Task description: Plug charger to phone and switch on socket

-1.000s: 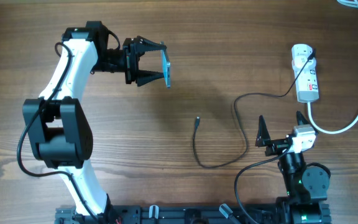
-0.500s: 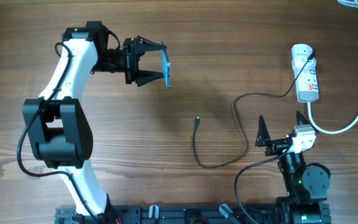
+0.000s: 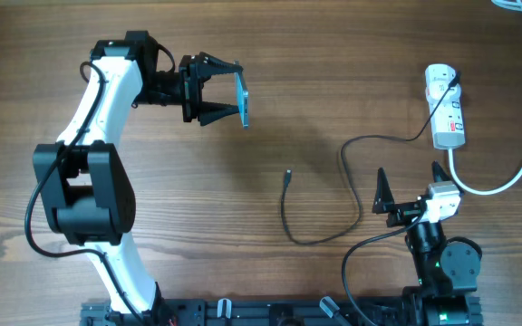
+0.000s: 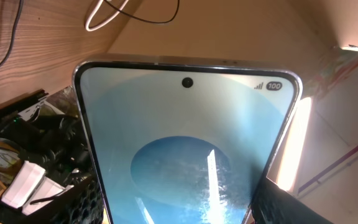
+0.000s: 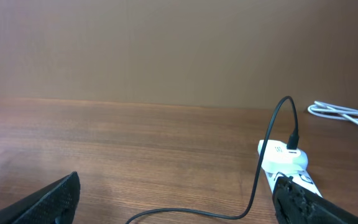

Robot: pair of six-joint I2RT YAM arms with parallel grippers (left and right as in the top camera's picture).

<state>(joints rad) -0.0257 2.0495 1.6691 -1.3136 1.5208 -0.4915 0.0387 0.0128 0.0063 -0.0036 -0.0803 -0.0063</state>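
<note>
"Left hand (image 3: 236, 92) is squeezed on the phone (image 3: 244, 98), right?"

"Yes. It holds the phone by its two long sides, up on its edge, over the back middle of the desk (image 3: 333, 54). The blue screen fills the left wrist view."

"Did anything just move?"

"No. Both arms look the same as a second ago. The phone, the charger (image 3: 283, 210) and the socket (image 3: 446, 109) are all in the same spots too."

"Where is the other hand?"

"Right hand (image 3: 408, 177) sits low by its own arm with its fingers far apart. It holds nothing. The socket is just past it, on the right side of the desk."

"And the charger?"

"One end is already stuck in the socket. The thin black wire loops over the desk, and its little plug tip (image 3: 287, 177) lies in the middle, well apart from the phone. No hand touches it."

"So what does that mean?"

"I think the job is waiting. The phone is ready in one hand, but the plug tip is not picked up yet, so the phone is not plugged in (and I cannot tell if the socket's switch is on). My guess is that the right hand should go for the plug tip next."
</note>
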